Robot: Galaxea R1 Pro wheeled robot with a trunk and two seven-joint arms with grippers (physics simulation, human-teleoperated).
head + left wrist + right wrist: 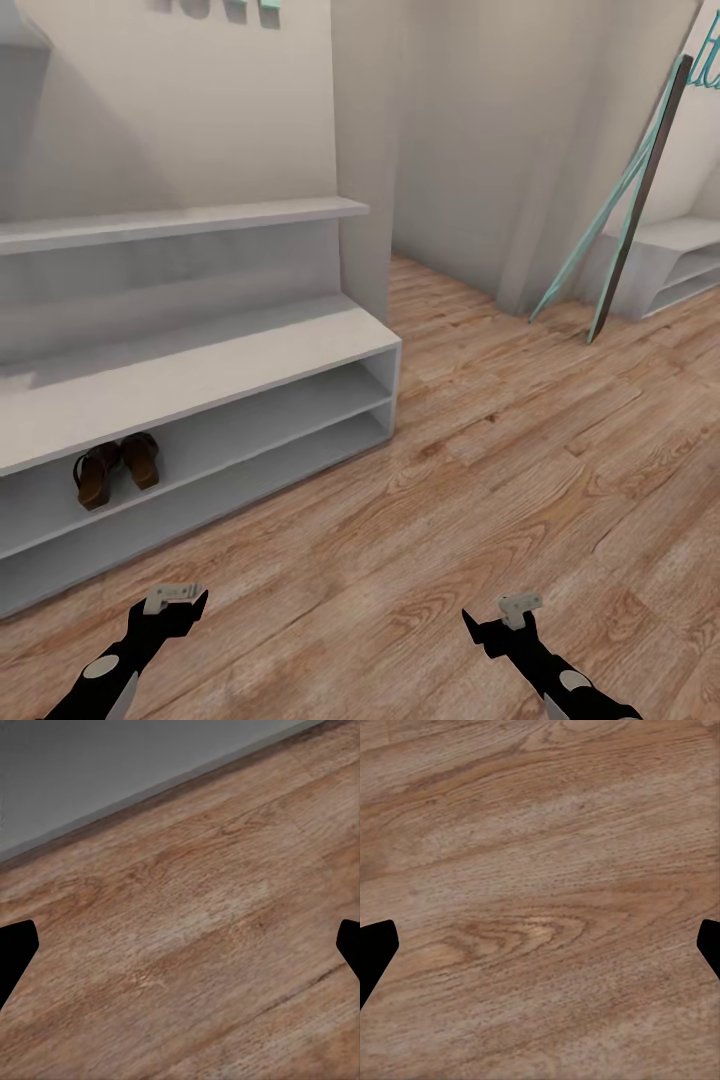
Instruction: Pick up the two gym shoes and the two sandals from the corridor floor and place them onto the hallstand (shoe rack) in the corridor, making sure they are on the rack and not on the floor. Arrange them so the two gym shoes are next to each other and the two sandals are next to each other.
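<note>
Resting side by side on the light-grey hallstand's (200,370) upper open shelf, two dark-brown leather sandals (116,468) are seen at left; both end effectors, left (180,945) and right (540,945), are held apart over light-brown wood-plank floor (480,480).

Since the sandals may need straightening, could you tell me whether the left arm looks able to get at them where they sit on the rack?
Probably yes. The sandals lie at the open front of the hallstand's upper low shelf, nothing before them, and the open, empty left end effector hangs just in front over bare floor. The shelf opening is low, though.
</note>
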